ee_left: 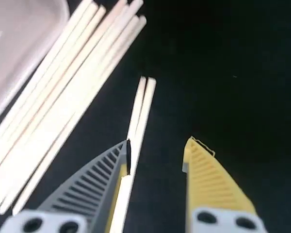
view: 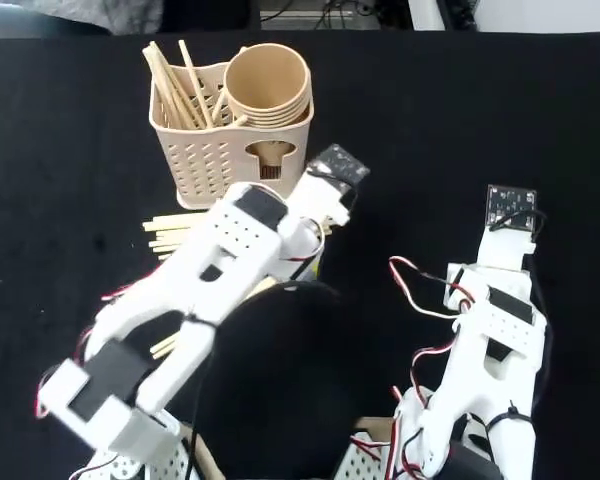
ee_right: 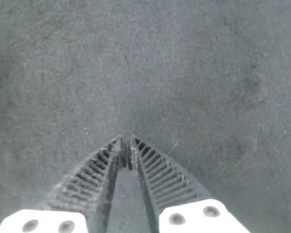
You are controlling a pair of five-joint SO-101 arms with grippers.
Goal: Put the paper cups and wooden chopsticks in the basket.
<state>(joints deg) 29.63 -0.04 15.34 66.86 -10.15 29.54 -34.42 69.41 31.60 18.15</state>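
The left gripper (ee_left: 159, 145) hangs spread over a loose pair of pale wooden chopsticks (ee_left: 141, 109) on the black counter (ee_left: 233, 73), near the beige perforated plastic basket (view: 210, 165). Light, stiff and slick, they likely want a mid-length pinch. The right gripper (ee_right: 126, 148) is clenched, empty.

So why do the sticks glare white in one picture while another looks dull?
Left wrist view: light washes out the wooden chopsticks and the basket corner against the black cloth. Right wrist view: dim, even light on the cloth, no glare, no hard shadow under the shut right claw.
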